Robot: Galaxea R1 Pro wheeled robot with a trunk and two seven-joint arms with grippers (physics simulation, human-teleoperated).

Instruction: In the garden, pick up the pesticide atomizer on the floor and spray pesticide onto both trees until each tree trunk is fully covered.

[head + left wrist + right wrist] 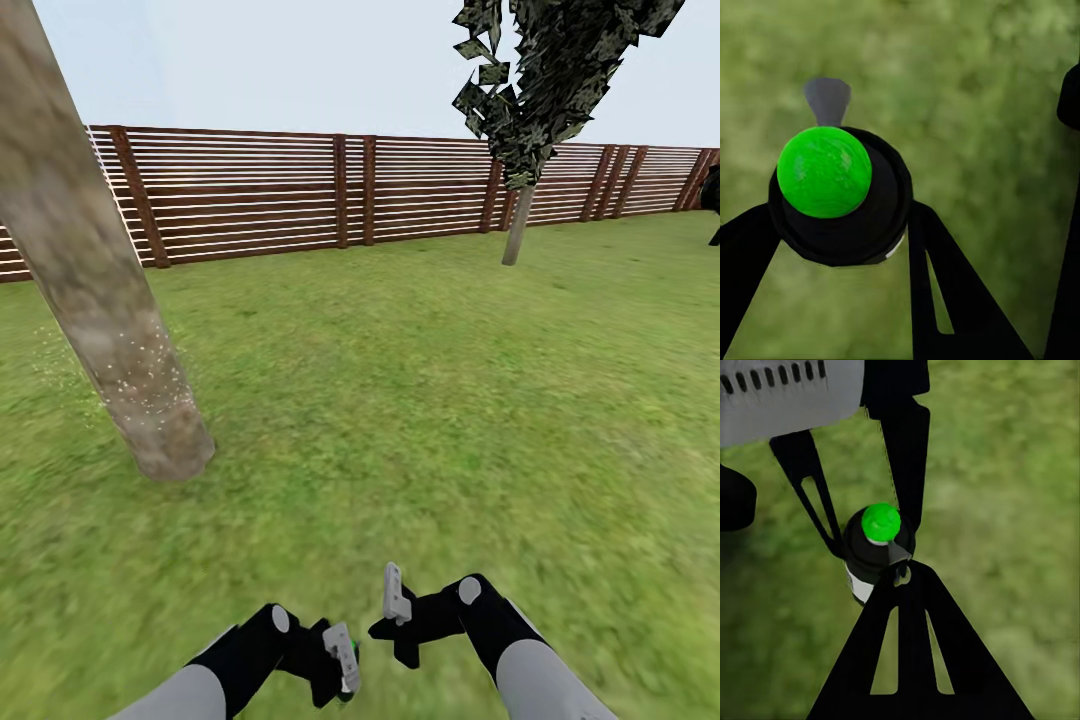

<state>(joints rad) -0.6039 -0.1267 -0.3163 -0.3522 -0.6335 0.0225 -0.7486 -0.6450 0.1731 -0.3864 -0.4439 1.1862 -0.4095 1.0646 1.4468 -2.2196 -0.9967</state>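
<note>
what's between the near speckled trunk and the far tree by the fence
Only bare green lawn: in the head view nothing stands between the thick pale speckled trunk and the slim-trunked, dark-crowned far tree, with the brown slatted wooden fence behind.

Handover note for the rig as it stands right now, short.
Left tool: shut on the pesticide atomizer, green cap up, held low over the lawn.
Right tool: holds nothing; open or shut, can't tell.
Near tree trunk: ahead on the left, pale specks on its lower part, apparently spray; coverage looks partial.
Second tree: far by the fence, no spray visible on it.
Left to do: finish the near trunk, then drive over and cover the far one.
</note>
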